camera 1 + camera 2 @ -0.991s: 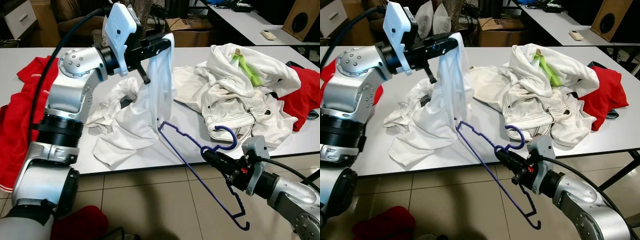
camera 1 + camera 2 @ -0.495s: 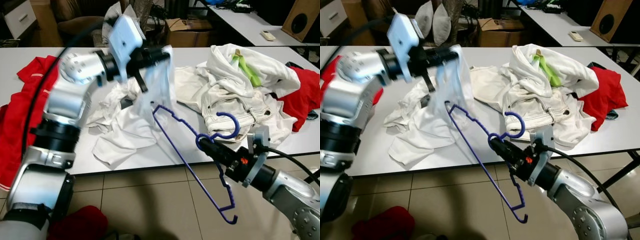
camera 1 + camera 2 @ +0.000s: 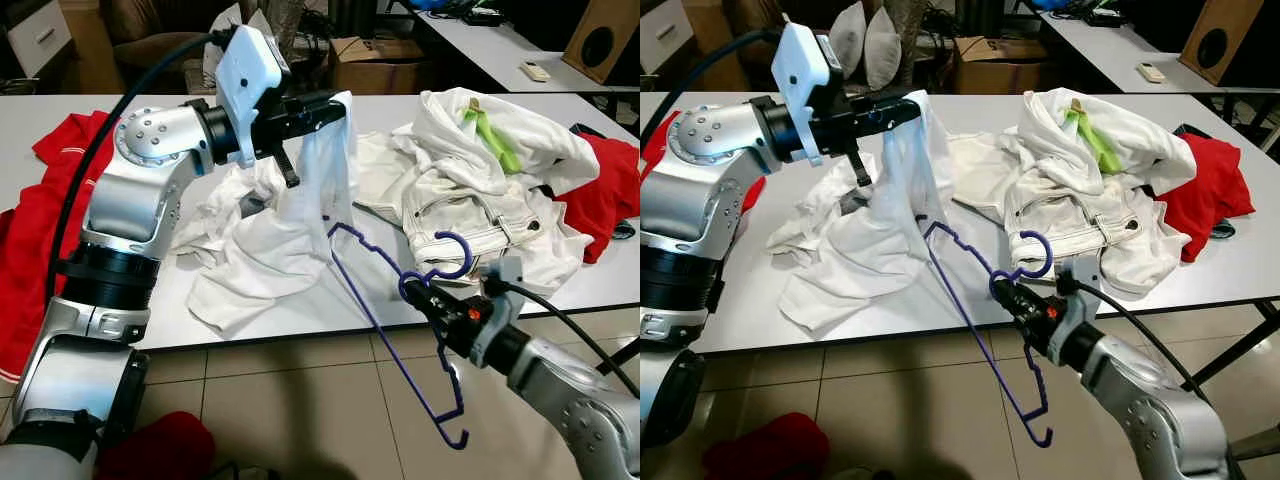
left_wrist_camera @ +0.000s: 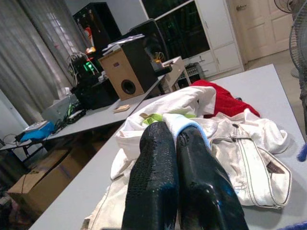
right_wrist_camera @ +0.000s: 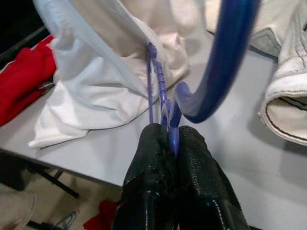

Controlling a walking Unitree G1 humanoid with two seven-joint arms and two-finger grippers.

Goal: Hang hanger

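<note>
A white garment hangs from my left gripper, which is shut on its top edge and holds it up above the table. In the left wrist view the fingertips are pressed together with a bit of pale cloth between them. My right gripper is just past the table's front edge, shut on the neck of a blue hanger. The hook curls up above it. The hanger's far shoulder reaches up to the hanging garment's lower part; its other end points down toward the floor. The right wrist view shows the hanger pinched between the pads.
A heap of white clothes with a green strip lies on the table's right half. Red garments lie at the left end and right end. A red bundle sits on the tiled floor.
My right gripper has shifted and tilted the hanger, so its far shoulder now sits higher, against the hanging garment. The left gripper keeps the garment raised in about the same place.
</note>
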